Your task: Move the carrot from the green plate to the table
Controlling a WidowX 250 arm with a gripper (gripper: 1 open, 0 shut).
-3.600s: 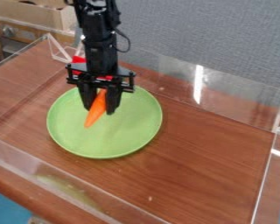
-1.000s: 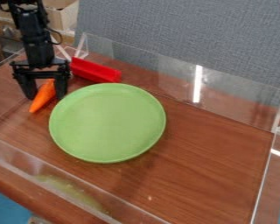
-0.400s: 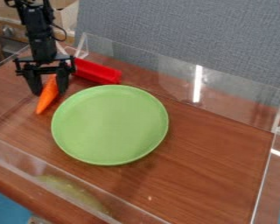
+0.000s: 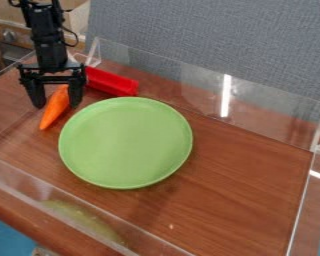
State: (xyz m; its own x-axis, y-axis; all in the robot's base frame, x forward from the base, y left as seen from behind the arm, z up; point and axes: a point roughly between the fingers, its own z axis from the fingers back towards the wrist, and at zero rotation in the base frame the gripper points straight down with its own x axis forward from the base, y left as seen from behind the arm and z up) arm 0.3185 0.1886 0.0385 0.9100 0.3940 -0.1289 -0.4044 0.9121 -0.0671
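Clearly, the table (image 4: 243, 190), a glossy reddish-brown surface bordered by low clear walls, is now what carries every task item. The green plate (image 4: 125, 142) is seen lying left of the table's middle, closer to the back wall than to the front edge, and its surface is bare; a few seconds ago the carrot was held just above its centre by the gripper. A red block (image 4: 111, 80) is found behind the plate, towards the back-left corner, just beside the plate's far rim. The gripper (image 4: 51, 98) is pointed straight down near the table's left edge, its jaws spread wide and nothing clasped between them. The carrot (image 4: 52, 111) is seen lying on the wood just off the plate's left rim, tilted with its thick end towards the gripper and its tip towards the front edge; its upper end sits between the spread jaws, though whether it is touched by them cannot be told. Over the last second the carrot has been let go, and it has settled slightly closer to the plate. From how things lie, the transfer is judged as good as done: the carrot rests on the table, apart from the plate, and only a clean withdrawal of the arm is thought to remain.
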